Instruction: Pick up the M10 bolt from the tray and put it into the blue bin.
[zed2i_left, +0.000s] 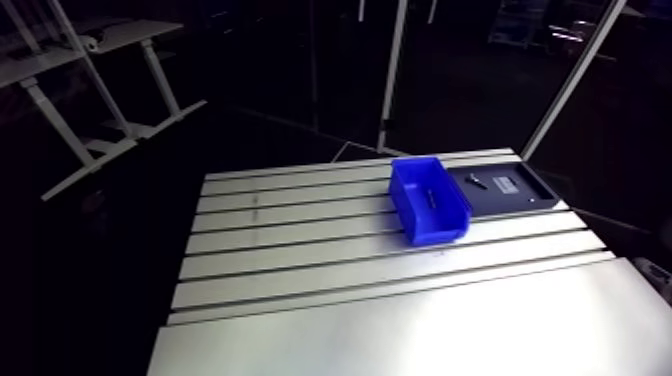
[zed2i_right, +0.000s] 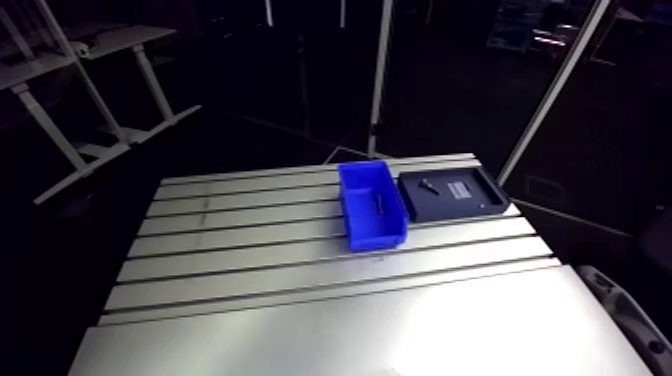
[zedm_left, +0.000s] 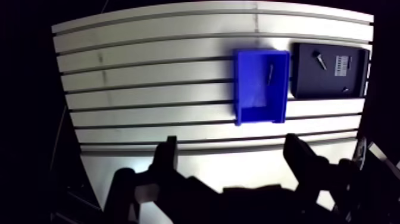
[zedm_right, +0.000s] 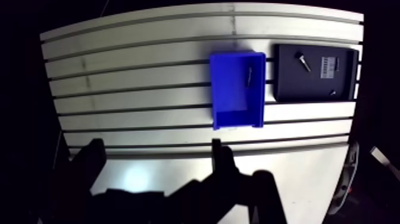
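On the slotted aluminium table (zed2i_left: 300, 262), a blue bin (zedm_left: 253, 98) is set with a black tray (zedm_left: 330, 83) just beside it, a narrow gap being left between the two. A white label (zedm_left: 341, 64) is fixed to the tray floor; dark marks are printed on it, but no writing can be read. No brand can be made out on the bin. A long dark bolt (zedm_left: 270, 72) is found inside the bin, near the wall that faces the tray. A shorter screw (zedm_left: 319, 58) is left on the tray beside the label, and a small dark piece (zedm_left: 345, 90) is seen near the tray's edge. The table surface is crossed by parallel slots and brightened by glare at its near end. In the wrist view the gripper (zedm_left: 232, 146) is held well apart from the bin, its jaws spread wide with nothing gripped between them.
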